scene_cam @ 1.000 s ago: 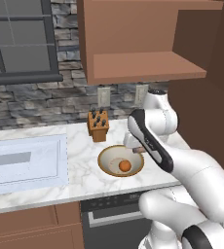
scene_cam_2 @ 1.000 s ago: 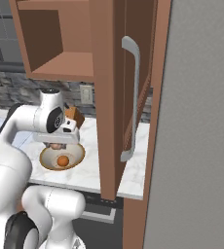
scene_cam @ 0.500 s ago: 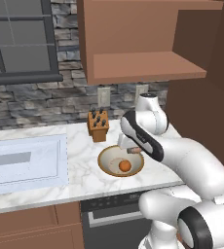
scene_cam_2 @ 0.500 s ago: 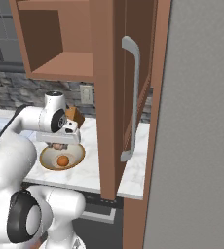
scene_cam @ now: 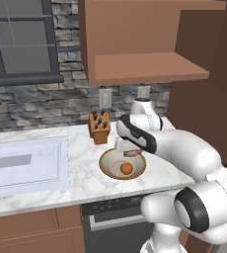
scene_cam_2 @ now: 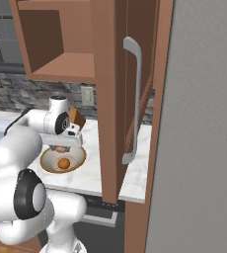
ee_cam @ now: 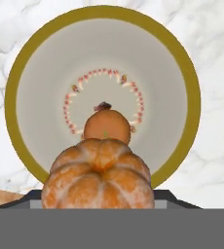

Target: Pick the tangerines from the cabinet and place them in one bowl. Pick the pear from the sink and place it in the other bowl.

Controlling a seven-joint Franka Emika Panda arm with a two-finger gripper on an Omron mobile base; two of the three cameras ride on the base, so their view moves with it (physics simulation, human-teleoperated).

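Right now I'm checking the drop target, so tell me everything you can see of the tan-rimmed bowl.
The shallow bowl is round, with a tan-brown rim and outside and a cream inside ringed by small reddish marks. It sits upright on the marble counter, just in front of the knife block. One tangerine lies inside it, off centre. The gripper hangs over it, shut on the second tangerine, which is not touching the bowl.

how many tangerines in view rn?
2. One tangerine lies in the tan-rimmed bowl; the second tangerine is held in the gripper directly above that bowl.
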